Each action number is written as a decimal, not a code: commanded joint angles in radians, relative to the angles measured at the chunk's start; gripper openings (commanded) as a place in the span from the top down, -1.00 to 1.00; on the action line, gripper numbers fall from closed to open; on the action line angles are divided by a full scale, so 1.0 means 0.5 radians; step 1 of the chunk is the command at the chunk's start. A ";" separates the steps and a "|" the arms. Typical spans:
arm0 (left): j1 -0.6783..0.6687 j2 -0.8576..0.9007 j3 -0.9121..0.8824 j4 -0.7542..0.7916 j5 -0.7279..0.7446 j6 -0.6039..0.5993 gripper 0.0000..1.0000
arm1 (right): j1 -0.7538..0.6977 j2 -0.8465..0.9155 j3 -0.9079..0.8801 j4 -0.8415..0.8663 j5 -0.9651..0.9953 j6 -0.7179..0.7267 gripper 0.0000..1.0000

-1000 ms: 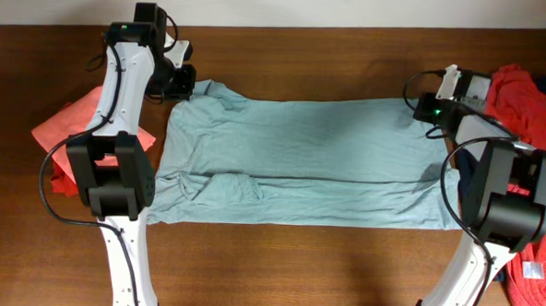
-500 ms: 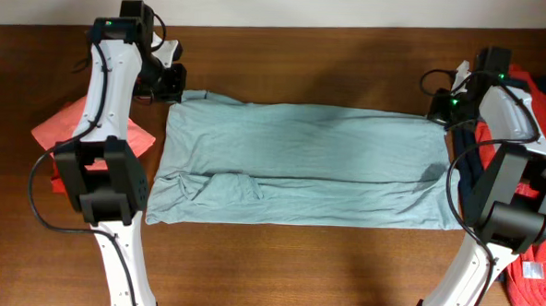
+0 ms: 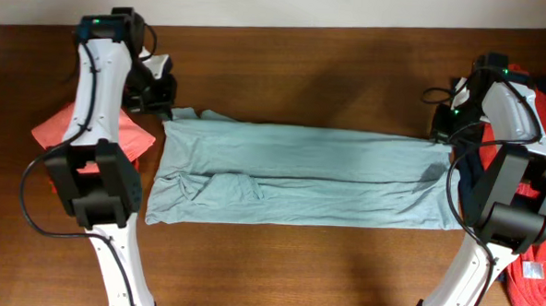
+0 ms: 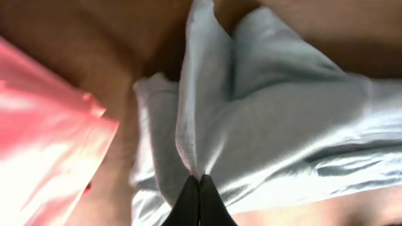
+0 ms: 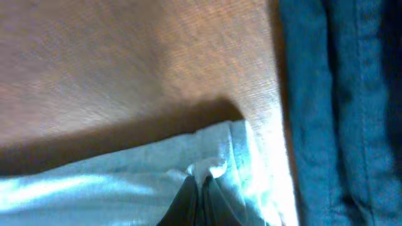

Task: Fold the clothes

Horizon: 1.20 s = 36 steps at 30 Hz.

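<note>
The shirt (image 3: 300, 173) lies across the middle of the table (image 3: 296, 265), its far edge held up. The left jaws pinch its upper-left corner and the right jaws its upper-right corner. Red clothes (image 3: 52, 130) lie at the left edge.

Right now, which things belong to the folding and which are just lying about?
In the job: grey-blue shirt; left gripper and right gripper, each shut on the shirt's edge.
Lying about: coral-red garment, orange-red garment, navy garment, all untouched.
</note>
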 commanded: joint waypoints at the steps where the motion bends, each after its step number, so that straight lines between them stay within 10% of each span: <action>1: 0.072 -0.066 0.013 -0.081 0.022 -0.035 0.99 | -0.007 -0.079 0.042 -0.066 0.131 0.014 0.91; 36: 0.008 -0.066 -0.842 -0.217 -0.105 -0.020 1.00 | -0.007 -0.079 0.042 -0.358 0.362 0.014 0.81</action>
